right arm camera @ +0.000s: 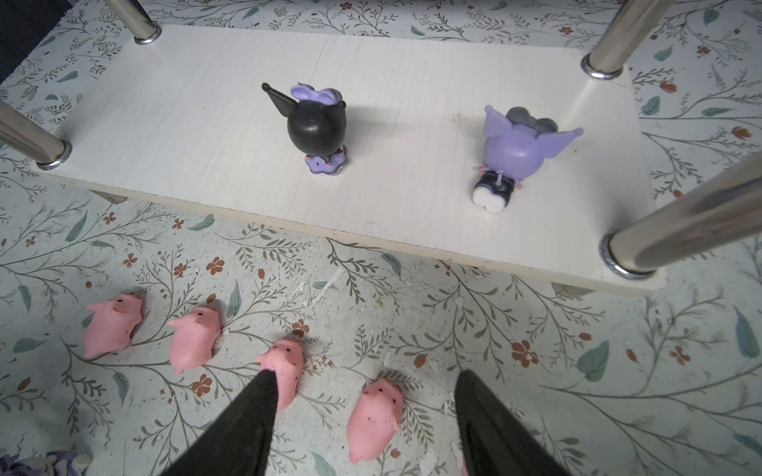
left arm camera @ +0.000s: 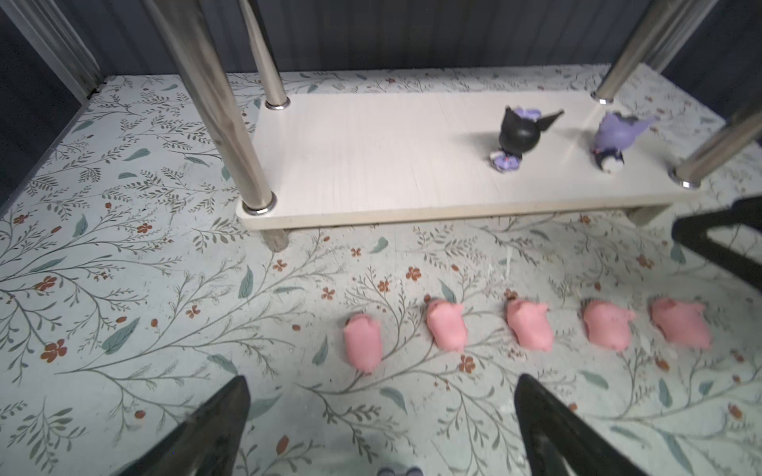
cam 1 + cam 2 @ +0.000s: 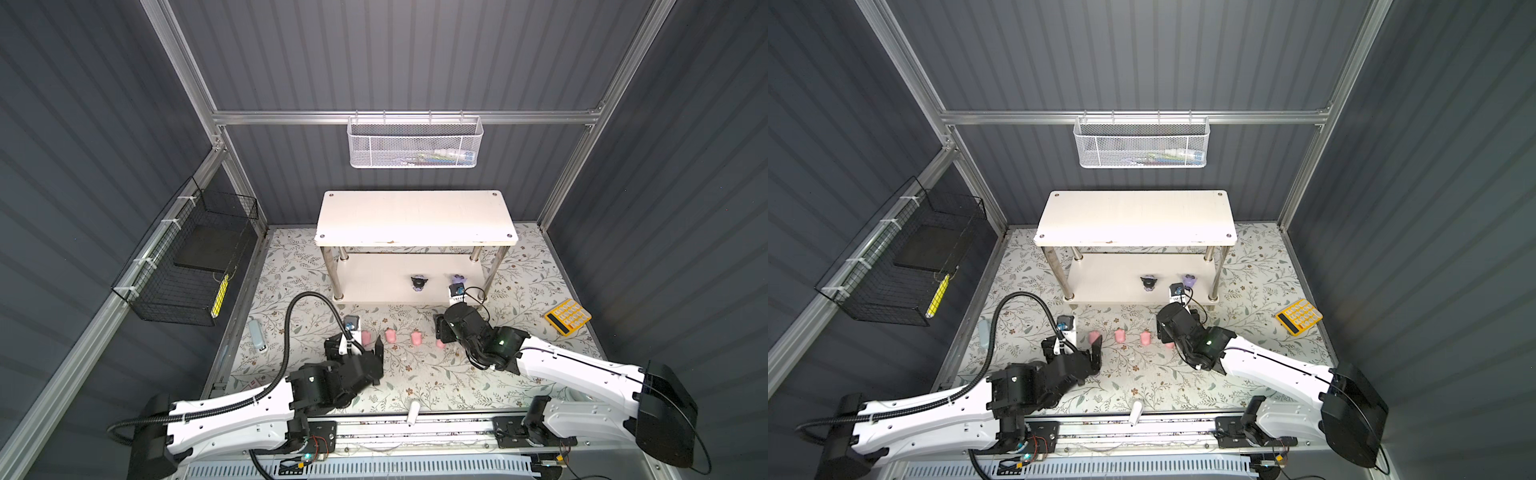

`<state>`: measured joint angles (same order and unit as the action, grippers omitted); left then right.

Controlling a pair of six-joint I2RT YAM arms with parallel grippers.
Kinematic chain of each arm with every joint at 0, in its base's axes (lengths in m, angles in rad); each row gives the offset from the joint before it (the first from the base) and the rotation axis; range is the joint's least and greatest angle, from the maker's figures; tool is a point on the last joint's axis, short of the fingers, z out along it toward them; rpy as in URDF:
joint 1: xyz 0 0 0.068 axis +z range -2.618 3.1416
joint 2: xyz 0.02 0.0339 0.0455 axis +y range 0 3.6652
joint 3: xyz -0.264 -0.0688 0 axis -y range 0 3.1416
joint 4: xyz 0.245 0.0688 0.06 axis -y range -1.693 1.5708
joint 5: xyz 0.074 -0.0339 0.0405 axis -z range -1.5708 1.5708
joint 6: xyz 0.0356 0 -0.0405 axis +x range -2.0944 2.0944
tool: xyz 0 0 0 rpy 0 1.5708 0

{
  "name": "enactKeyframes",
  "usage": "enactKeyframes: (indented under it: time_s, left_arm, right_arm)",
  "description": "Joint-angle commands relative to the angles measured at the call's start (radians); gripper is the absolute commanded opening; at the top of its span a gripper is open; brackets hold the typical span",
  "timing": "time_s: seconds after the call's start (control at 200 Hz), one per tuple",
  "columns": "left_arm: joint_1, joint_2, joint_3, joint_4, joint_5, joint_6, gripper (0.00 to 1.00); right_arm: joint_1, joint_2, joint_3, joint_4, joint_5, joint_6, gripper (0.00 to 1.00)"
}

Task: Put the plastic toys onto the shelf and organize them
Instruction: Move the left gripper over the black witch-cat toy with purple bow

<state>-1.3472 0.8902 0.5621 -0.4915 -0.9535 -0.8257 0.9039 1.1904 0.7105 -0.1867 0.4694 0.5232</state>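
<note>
The white shelf point(image 3: 415, 216) point(image 3: 1133, 216) stands at the back of the floral mat. On its lower board point(image 1: 206, 103) stand two of the plastic toys, a black-headed one point(image 1: 316, 132) point(image 2: 520, 132) and a lilac one point(image 1: 511, 152) point(image 2: 614, 136). Several pink pig toys lie in a row on the mat in front, the leftmost point(image 2: 363, 344) and the rest to its right point(image 3: 390, 335). My left gripper point(image 2: 381, 379) point(image 3: 362, 345) is open just short of the leftmost pig. My right gripper point(image 1: 366, 373) point(image 3: 440, 332) is part open well above the pigs, its fingers apart from them.
A yellow calculator point(image 3: 567, 316) lies at the right of the mat and a pale blue object point(image 3: 257, 330) at the left. A white mesh basket point(image 3: 415, 143) hangs on the back wall, a black wire basket point(image 3: 187, 266) on the left wall.
</note>
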Motion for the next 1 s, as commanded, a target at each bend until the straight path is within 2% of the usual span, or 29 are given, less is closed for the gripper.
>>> enactKeyframes:
  time_s: [0.0,0.205,0.49,0.645,0.755,0.996]
  left_arm:
    - [-0.065,0.023,0.027,-0.148,-0.103,-0.224,1.00]
    - [-0.190,0.037,-0.015,-0.205,-0.107,-0.428,1.00]
    - [-0.315,0.198,-0.025,-0.276,-0.107,-0.673,1.00]
    - [-0.323,0.163,-0.120,-0.154,-0.062,-0.683,1.00]
    - [-0.325,0.139,-0.142,-0.122,-0.063,-0.641,1.00]
    - [-0.325,0.282,-0.082,-0.120,-0.052,-0.612,1.00]
  right_arm:
    - [-0.004,-0.003,-0.015,-0.008,-0.007,0.001,0.71]
    - [-0.005,-0.022,-0.028,-0.021,-0.010,0.005,0.71]
    - [-0.008,-0.012,-0.042,0.000,-0.027,0.007,0.71]
    - [-0.011,-0.012,-0.060,0.021,-0.038,0.006,0.71]
    - [-0.014,-0.020,-0.080,0.035,-0.038,0.008,0.72]
    - [-0.017,-0.041,-0.110,0.050,-0.044,0.029,0.72]
